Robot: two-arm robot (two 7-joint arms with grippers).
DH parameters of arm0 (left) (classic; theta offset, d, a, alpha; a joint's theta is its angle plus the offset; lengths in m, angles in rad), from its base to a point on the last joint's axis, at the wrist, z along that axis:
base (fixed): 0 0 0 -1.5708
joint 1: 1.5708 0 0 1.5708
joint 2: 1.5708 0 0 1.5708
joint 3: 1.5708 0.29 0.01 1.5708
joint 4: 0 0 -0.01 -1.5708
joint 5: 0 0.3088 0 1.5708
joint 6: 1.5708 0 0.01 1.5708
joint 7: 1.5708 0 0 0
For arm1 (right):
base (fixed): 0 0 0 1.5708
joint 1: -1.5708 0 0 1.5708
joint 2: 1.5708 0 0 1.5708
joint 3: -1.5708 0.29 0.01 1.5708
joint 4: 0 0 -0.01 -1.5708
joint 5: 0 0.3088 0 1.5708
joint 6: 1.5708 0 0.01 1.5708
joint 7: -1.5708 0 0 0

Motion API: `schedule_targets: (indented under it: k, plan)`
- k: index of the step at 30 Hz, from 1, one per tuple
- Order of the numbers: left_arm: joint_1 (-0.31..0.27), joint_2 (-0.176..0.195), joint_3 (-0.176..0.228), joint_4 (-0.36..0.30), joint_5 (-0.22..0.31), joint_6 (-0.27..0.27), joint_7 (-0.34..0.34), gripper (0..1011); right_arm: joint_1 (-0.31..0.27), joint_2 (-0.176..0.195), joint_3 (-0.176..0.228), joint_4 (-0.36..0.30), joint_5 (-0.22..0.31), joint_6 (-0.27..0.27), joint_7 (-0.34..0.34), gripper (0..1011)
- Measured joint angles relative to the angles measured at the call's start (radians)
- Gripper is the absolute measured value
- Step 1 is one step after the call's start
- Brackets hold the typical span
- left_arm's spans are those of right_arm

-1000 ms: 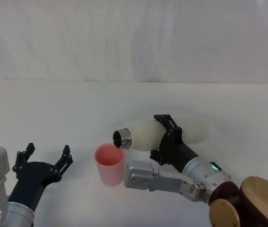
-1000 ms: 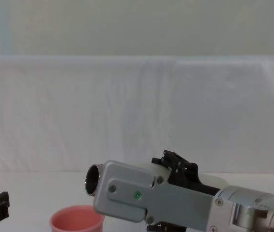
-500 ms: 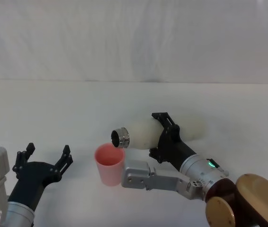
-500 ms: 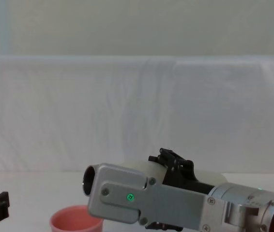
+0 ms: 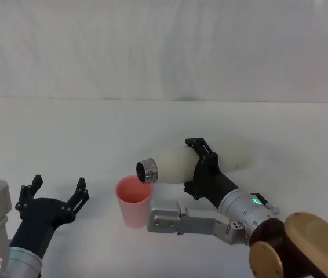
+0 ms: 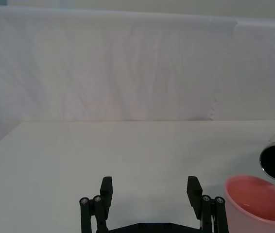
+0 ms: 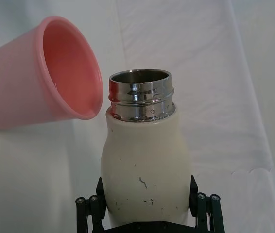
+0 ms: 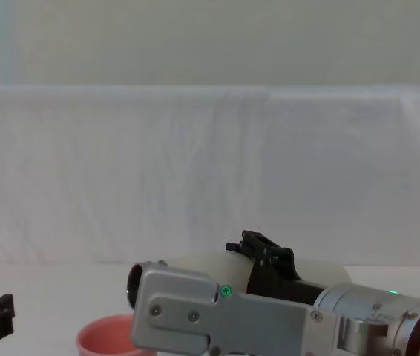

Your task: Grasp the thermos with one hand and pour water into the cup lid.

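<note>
The cream-white thermos (image 5: 172, 164) lies almost level in the air, its steel neck (image 5: 148, 170) just over the far rim of the pink cup lid (image 5: 134, 200). My right gripper (image 5: 199, 168) is shut on the thermos body, one black jaw on each side. The right wrist view shows the open thermos mouth (image 7: 140, 92) beside the cup lid's rim (image 7: 45, 77), with the right gripper (image 7: 146, 183) clamping the thermos body. The chest view has the thermos (image 8: 202, 263) above the cup lid (image 8: 110, 334). My left gripper (image 5: 57, 194) rests open to the left of the cup lid, holding nothing.
The white table (image 5: 65, 133) runs back to a white cloth backdrop (image 5: 164, 46). My right arm's grey wrist housing (image 5: 178, 219) sits close to the cup lid's right side. In the left wrist view the open left gripper (image 6: 150, 189) faces bare table beside the cup lid (image 6: 256, 204).
My right wrist has rolled and shifted a little, and the thermos mouth has dipped slightly toward the cup lid. The left arm and the cup lid have not moved.
</note>
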Motion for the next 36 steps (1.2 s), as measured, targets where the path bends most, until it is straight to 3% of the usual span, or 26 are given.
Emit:
schedule_targets:
  k: [36]
  plan:
    - [0.000,0.000,0.000,0.000,0.000,0.000,0.000,1001,0.027,0.005,-0.029,0.010,-0.061,0.012,-0.003,961]
